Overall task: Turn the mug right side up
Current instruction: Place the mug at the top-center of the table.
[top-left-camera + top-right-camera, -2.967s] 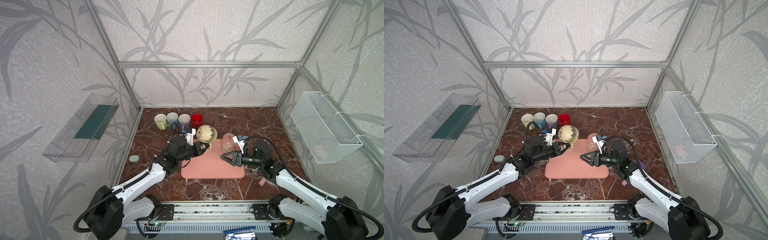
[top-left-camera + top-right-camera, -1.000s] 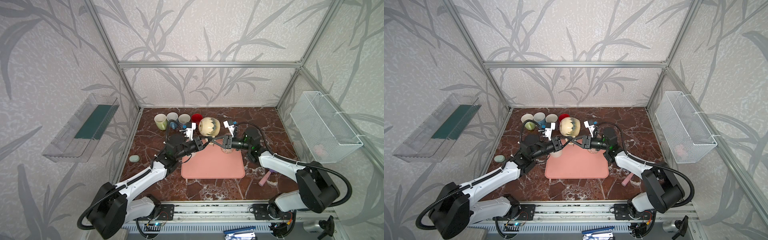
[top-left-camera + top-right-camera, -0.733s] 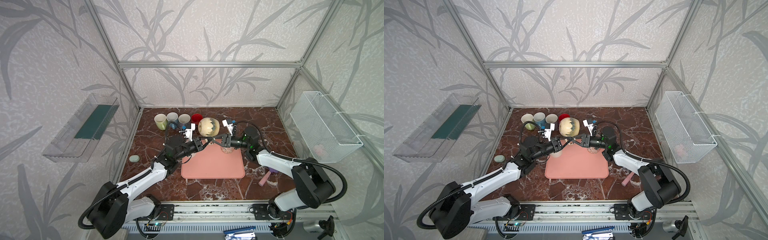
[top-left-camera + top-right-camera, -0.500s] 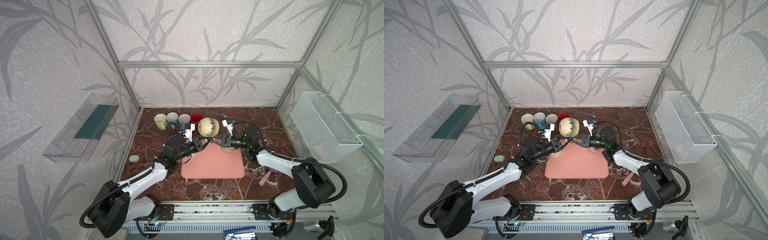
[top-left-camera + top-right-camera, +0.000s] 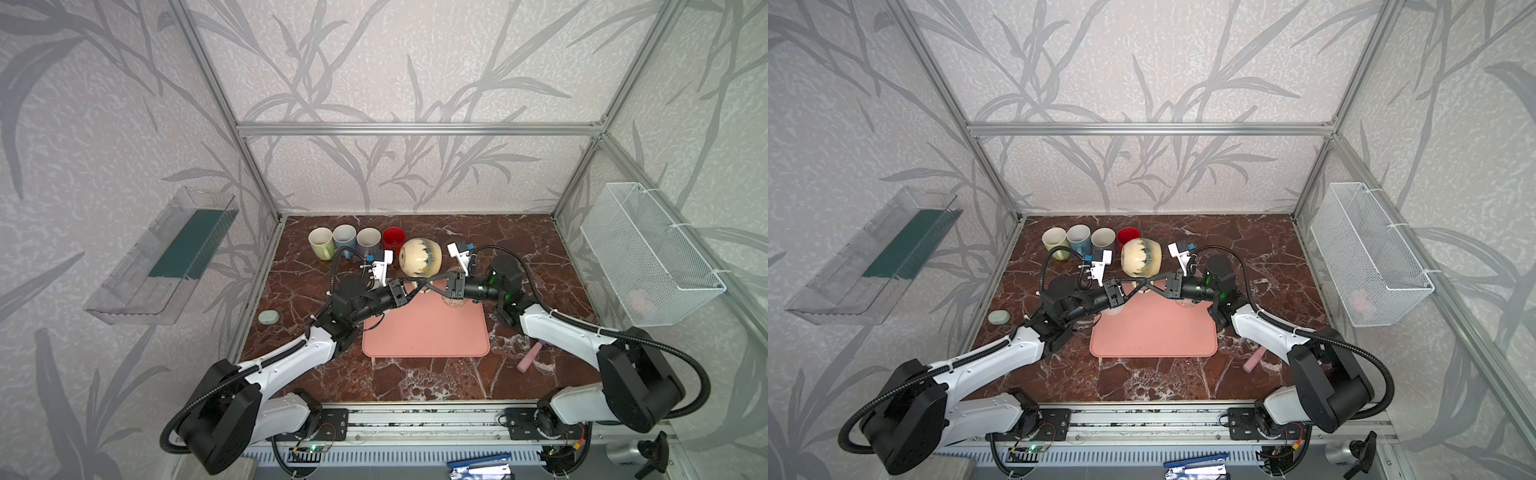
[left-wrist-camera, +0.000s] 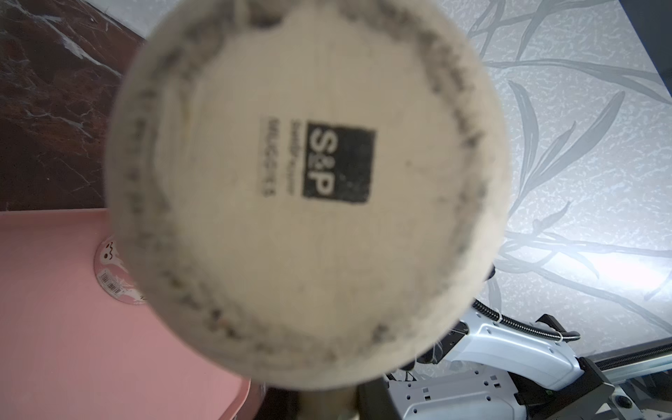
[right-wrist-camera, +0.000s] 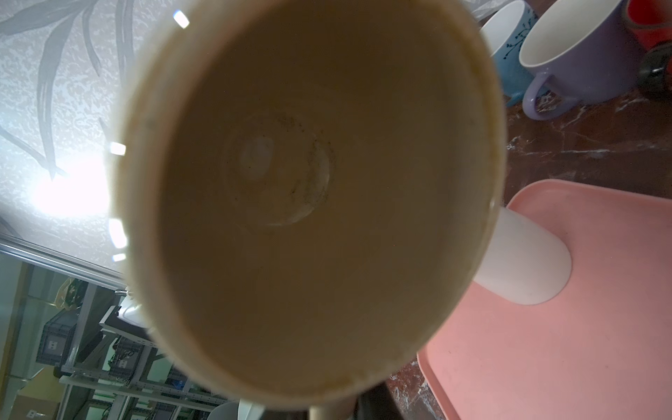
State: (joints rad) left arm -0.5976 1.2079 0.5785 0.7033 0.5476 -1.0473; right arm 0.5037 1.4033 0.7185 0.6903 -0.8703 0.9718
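Right gripper [image 5: 432, 284] swung in from near-right side of mat, now pinched on cream mug [image 5: 419, 257]. Left gripper [image 5: 411, 286] clamped on it too. Jaws cross beneath mug at its handle. Mug aloft on its side above far edge of pink mat [image 5: 424, 332]. Mouth faces right, base left.

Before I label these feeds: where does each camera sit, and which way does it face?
Top views: high at the front, looking down into the cell; left arm and right arm meet at the cream mug, near the pink mat.
Left wrist: on the left arm, facing the mug's stamped base; the right arm shows beyond.
Right wrist: on the right arm, facing the mug's open mouth; purple mug behind, hardly any robot shows.
Shared: both wrist views show the mug, from opposite ends, and the mat.
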